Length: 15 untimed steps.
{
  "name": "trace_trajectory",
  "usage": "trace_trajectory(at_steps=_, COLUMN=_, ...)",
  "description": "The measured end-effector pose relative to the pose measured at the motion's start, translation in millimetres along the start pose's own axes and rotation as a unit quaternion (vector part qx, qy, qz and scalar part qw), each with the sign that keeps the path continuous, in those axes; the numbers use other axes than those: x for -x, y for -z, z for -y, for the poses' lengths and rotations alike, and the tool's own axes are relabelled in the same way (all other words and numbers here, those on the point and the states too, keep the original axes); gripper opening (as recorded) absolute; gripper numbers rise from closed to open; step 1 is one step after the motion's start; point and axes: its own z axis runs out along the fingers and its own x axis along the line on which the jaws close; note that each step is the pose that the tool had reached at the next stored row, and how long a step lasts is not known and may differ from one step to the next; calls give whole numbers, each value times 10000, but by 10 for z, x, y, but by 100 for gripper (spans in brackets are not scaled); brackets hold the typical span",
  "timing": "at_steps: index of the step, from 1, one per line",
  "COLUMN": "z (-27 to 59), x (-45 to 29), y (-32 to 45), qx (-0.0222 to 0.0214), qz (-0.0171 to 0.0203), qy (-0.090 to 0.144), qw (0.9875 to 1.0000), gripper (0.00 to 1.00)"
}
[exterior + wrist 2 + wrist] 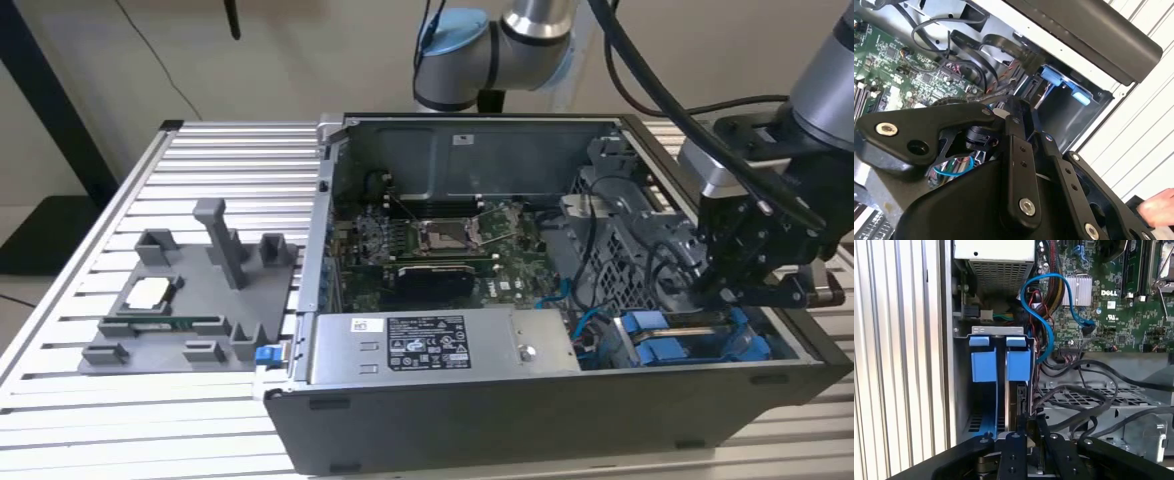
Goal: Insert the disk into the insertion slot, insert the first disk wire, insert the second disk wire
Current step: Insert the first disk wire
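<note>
Jaws sit nearly together at blue-framed metal disk point(1019, 390) inside perforated grey insertion slot point(960, 385).

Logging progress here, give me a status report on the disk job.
Claw low over insertion slot. Disk sits in slot. Blue cable loops beside it, black cables near claw.
</note>
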Motion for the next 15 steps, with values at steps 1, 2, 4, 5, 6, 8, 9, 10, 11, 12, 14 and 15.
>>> trace_trajectory(at_steps=1, z=7, x=-7, y=-7, qx=1, qz=0, qy=-1, qw=10000, gripper=20)
trace_trajectory(at_steps=2, z=14, x=-13, y=-14, qx=2, qz=0, qy=-2, qw=10000, gripper=20)
trace_trajectory(at_steps=4, z=25, x=-23, y=-28, qx=3, qz=1, qy=-3, qw=10000, gripper=20)
trace_trajectory(at_steps=5, z=29, x=-27, y=-39, qx=3, qz=2, qy=-4, qw=10000, gripper=20)
trace_trajectory(at_steps=6, z=31, x=-29, y=-48, qx=2, qz=1, qy=-5, qw=10000, gripper=20)
trace_trajectory(at_steps=8, z=36, x=-31, y=-64, qx=2, qz=6, qy=-5, qw=10000, gripper=20)
trace_trajectory(at_steps=9, z=37, x=-32, y=-70, qx=2, qz=12, qy=-6, qw=10000, gripper=20)
trace_trajectory(at_steps=10, z=40, x=-31, y=-78, qx=2, qz=19, qy=-6, qw=10000, gripper=20)
trace_trajectory(at_steps=11, z=43, x=-31, y=-86, qx=3, qz=20, qy=-6, qw=10000, gripper=20)
trace_trajectory(at_steps=12, z=45, x=-32, y=-92, qx=2, qz=20, qy=-6, qw=10000, gripper=20)
trace_trajectory(at_steps=14, z=53, x=-33, y=-105, qx=2, qz=22, qy=-6, qw=10000, gripper=20)
trace_trajectory(at_steps=15, z=57, x=-34, y=-111, qx=2, qz=23, qy=-6, qw=10000, gripper=20)
